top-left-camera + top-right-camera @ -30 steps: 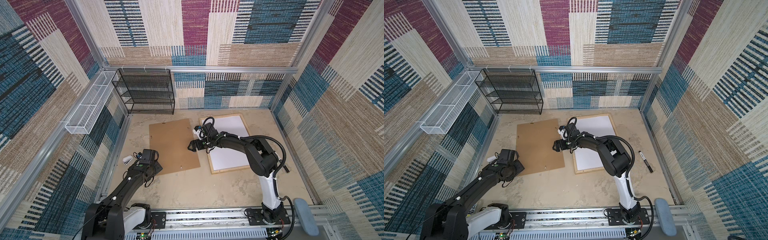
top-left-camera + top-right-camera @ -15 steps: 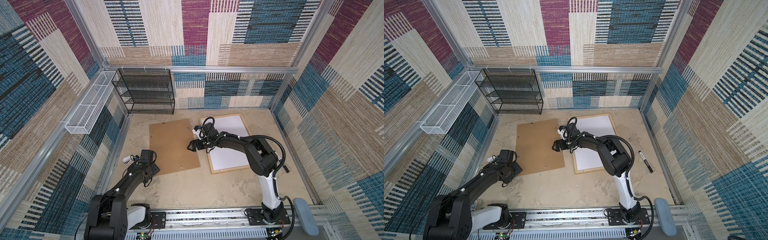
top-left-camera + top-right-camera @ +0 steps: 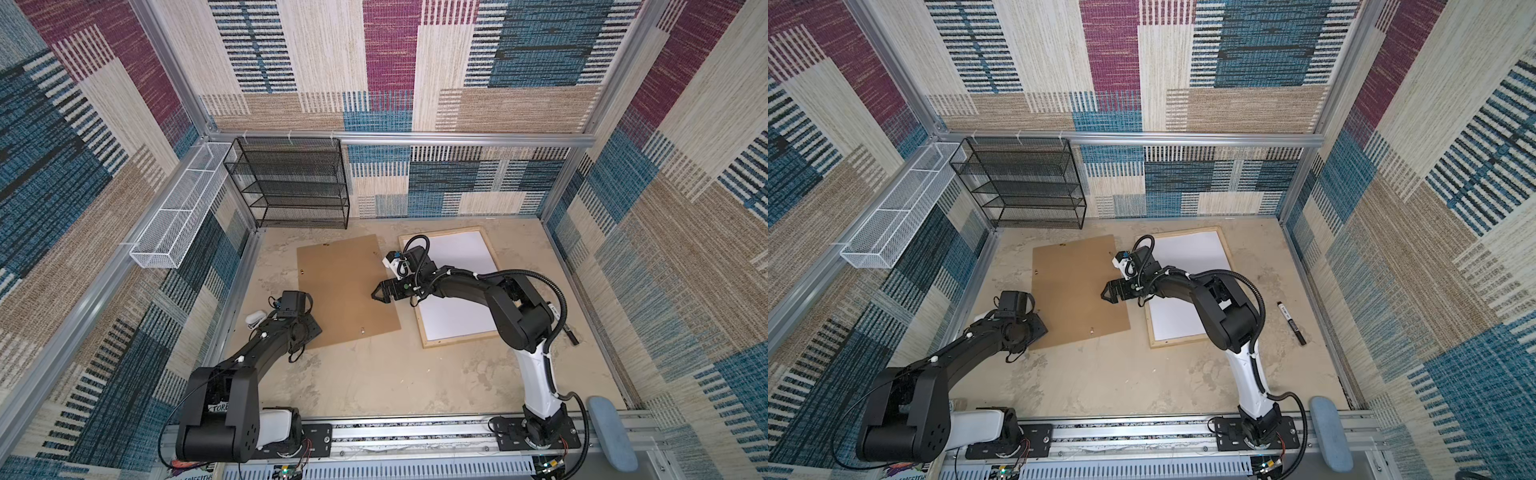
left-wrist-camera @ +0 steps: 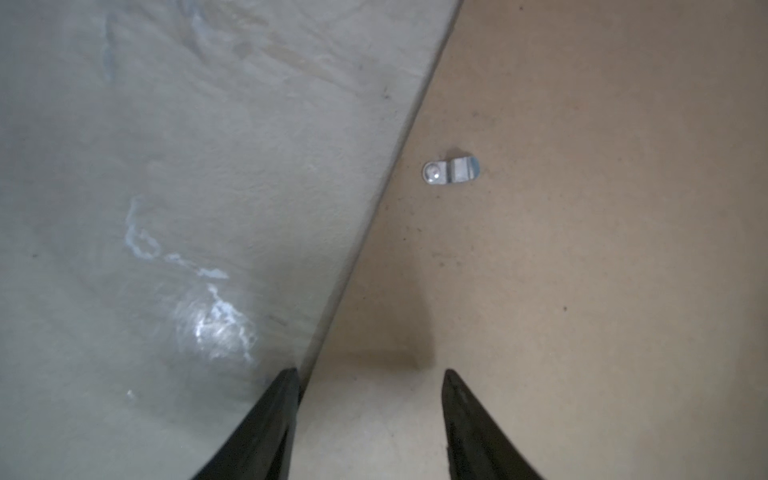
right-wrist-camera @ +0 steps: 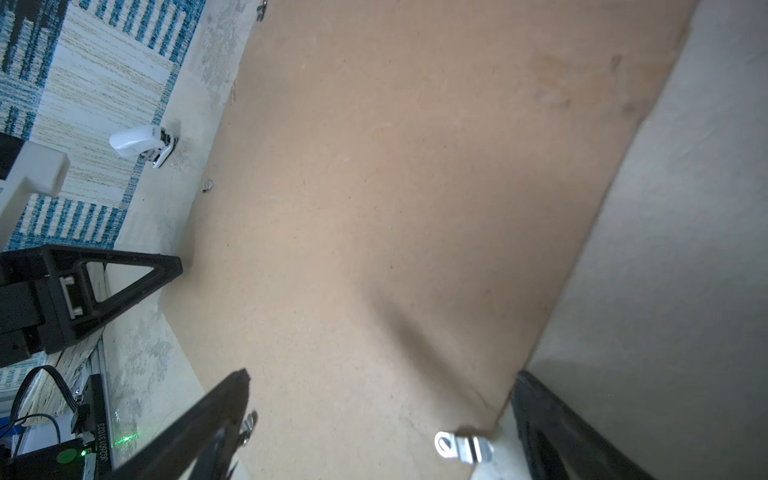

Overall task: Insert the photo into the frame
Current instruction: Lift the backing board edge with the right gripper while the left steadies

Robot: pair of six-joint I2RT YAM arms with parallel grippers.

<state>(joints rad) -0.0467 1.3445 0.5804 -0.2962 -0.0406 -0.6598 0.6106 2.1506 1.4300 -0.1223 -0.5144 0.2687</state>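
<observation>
The frame (image 3: 440, 232) is seen lying flat toward the back right of the table (image 3: 374, 382), its thin pale-wood strips slightly skewed; a plain white sheet (image 3: 461, 257) is laid inside, filling it.

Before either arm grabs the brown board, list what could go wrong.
1. The brown board lies flat on the table; the left tool, jaws apart astride its edge, may scrape the table or pinch too little and slip.
2. The open right tool hangs over the board's edge beside the frame; a metal tab close by could snag it.
3. A dragged board could shift the white sheet in the frame.
</observation>
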